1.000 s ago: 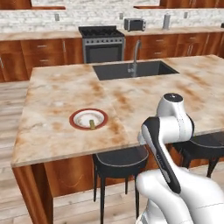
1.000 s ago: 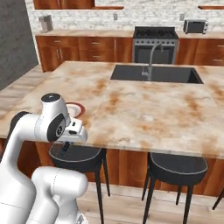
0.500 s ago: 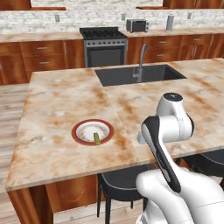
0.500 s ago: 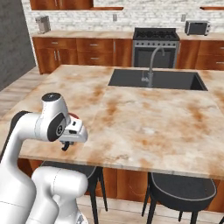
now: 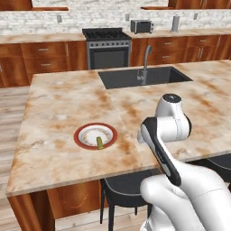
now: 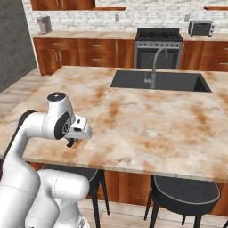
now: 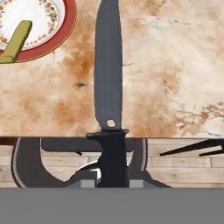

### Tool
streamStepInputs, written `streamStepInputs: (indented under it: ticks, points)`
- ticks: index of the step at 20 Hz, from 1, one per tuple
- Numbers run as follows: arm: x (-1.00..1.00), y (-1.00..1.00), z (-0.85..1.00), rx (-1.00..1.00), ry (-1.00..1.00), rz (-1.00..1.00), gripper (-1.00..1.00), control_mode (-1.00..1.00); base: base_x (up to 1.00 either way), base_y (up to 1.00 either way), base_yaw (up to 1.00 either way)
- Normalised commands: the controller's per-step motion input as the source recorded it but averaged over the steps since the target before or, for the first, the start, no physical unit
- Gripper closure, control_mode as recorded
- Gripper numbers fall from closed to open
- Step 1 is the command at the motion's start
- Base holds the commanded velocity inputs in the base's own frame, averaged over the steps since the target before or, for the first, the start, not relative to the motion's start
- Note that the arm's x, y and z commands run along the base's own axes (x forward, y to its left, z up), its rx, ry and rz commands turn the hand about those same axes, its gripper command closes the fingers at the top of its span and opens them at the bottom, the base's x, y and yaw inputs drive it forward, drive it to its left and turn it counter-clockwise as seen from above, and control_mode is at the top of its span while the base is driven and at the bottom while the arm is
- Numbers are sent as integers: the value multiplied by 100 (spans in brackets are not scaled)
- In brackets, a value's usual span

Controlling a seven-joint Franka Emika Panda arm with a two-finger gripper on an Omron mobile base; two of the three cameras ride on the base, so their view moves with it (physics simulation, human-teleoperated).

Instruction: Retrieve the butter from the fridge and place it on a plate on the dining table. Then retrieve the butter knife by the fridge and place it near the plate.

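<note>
We see the gripper [image 7: 113, 175] clamped on the butter knife [image 7: 108, 87] above the dining table [image 5: 58, 99]; the butter [image 5: 99, 142] lies on the plate [image 5: 95, 136] nearby.

Base cams flank dining table [image 5: 63, 113]; hand cam close.

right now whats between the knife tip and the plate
Nothing: in the hand view, only bare marble of the dining table separates the butter knife blade from the plate, which carries the butter. The knife points past the plate's rim.
</note>
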Motion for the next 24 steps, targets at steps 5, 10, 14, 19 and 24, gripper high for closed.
streamStepInputs:
  ticks: [5,10,14,19,24]
  points:
    - [94,1,0,0,7,0,100,-100,0,0,0]
    - [70,-1,0,1,7,0,100,-100,0,0,0]
    - [80,13,-17,0,0,0,100,-100,0,0,0]
    - [62,0,-61,0,0,0,100,-100,0,0,0]
    - [34,0,-65,0,-2,0,100,-100,0,0,0]
